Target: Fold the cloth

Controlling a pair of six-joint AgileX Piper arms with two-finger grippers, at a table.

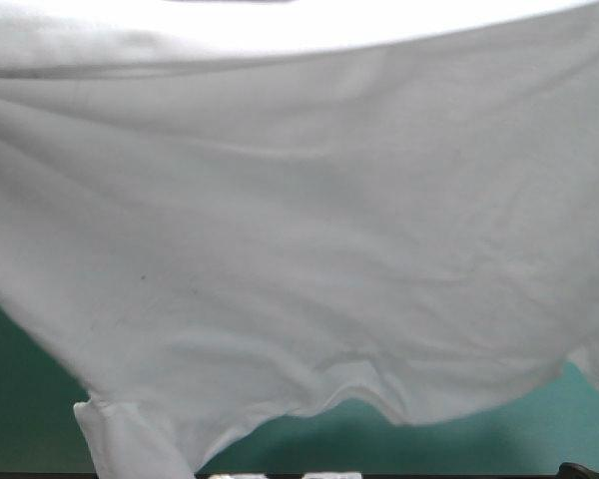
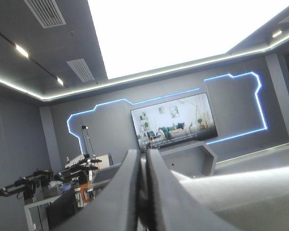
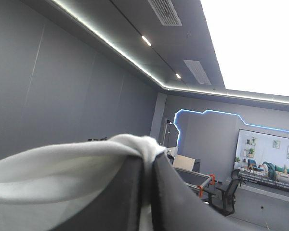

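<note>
The white T-shirt hangs lifted and spread, filling nearly the whole high view and hiding both arms and most of the table. Its lower edge sags in a curve, with a sleeve dangling at the near left. In the left wrist view my left gripper is raised toward the room, its black fingers all but shut, with pale T-shirt fabric falling away beside them. My right gripper is also raised and shut, a bunch of the T-shirt pinched at its tip and draping to one side.
Strips of the teal-green cover show under the hanging shirt at the near left and near right of the table. Both wrist views look tilted upward into the room.
</note>
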